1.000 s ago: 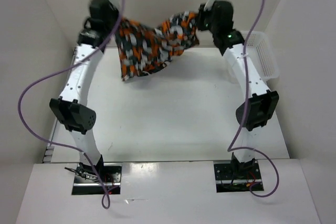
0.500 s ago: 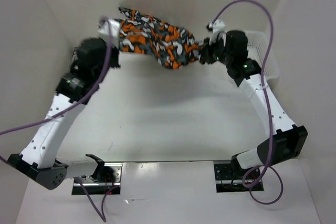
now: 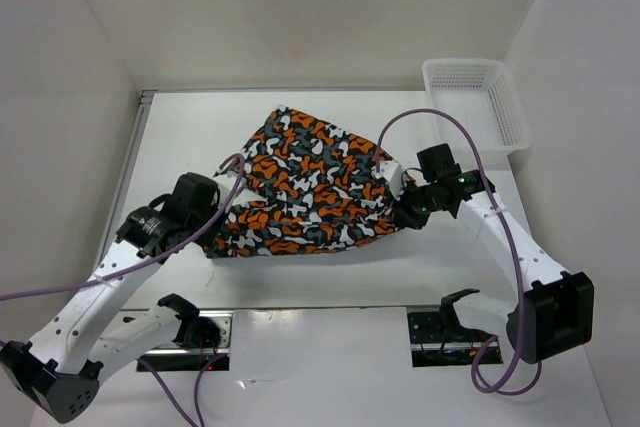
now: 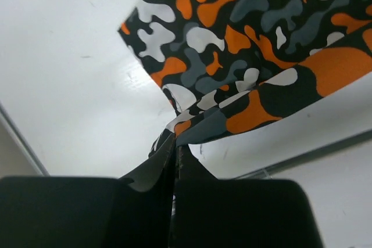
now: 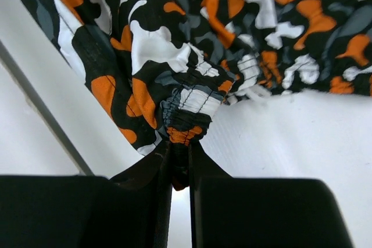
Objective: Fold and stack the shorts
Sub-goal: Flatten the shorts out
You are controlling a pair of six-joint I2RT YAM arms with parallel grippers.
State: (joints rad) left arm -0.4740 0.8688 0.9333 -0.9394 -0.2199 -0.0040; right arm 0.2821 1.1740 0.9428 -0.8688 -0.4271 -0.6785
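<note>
The camouflage shorts [image 3: 310, 182] lie spread on the white table over its middle and back, orange, black, grey and white. My left gripper [image 3: 222, 219] is shut on their left corner; in the left wrist view the fabric [image 4: 244, 56] runs up from the pinched jaws of the gripper [image 4: 176, 143]. My right gripper [image 3: 402, 209] is shut on the gathered waistband at their right corner; the right wrist view shows the bunched elastic [image 5: 189, 108] clamped between the gripper's fingertips [image 5: 180, 143]. Both grippers are held above the table.
A white plastic mesh basket [image 3: 478, 102] stands at the back right corner. White walls close the table on the left, back and right. The table's front edge with the arm bases lies just below the shorts.
Both arms have swung the shorts from high at the back down and forward onto the table's middle and back. The fabric went from hanging bunched to lying spread out.
</note>
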